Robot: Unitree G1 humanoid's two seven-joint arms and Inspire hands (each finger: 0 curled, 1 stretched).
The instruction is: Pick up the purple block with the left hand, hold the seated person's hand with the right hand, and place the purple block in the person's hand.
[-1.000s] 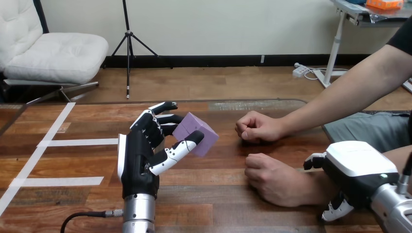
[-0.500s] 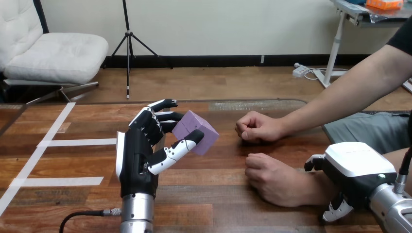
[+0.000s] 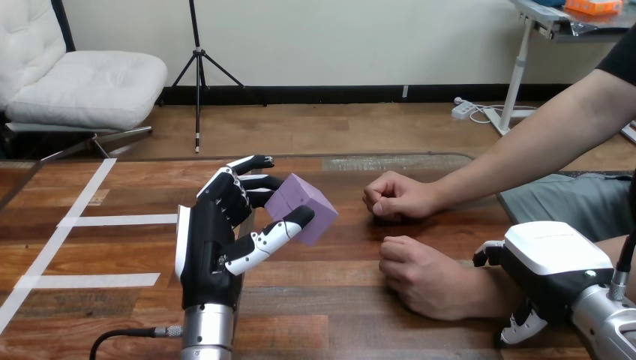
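Observation:
My left hand [image 3: 210, 240] is raised over the middle of the wooden table [image 3: 352, 315] with its fingers and thumb curled round a purple block [image 3: 304, 206]. The block is tilted and clear of the table. To its right lies the person's nearer hand [image 3: 420, 274], knuckles up and loosely curled on the wood. My right hand [image 3: 551, 262] sits over that hand's wrist at the lower right, with fingers showing on the far side and the thumb on the near side, curled round the wrist.
The person's farther hand [image 3: 397, 196] rests as a fist on the table, to the right of the block, its forearm running off to the upper right. White tape strips [image 3: 120, 220] mark the table's left part.
My left hand with the block has drifted slightly left and toward me. My right hand has shifted a little to the right on the wrist. The person's hands stay put.

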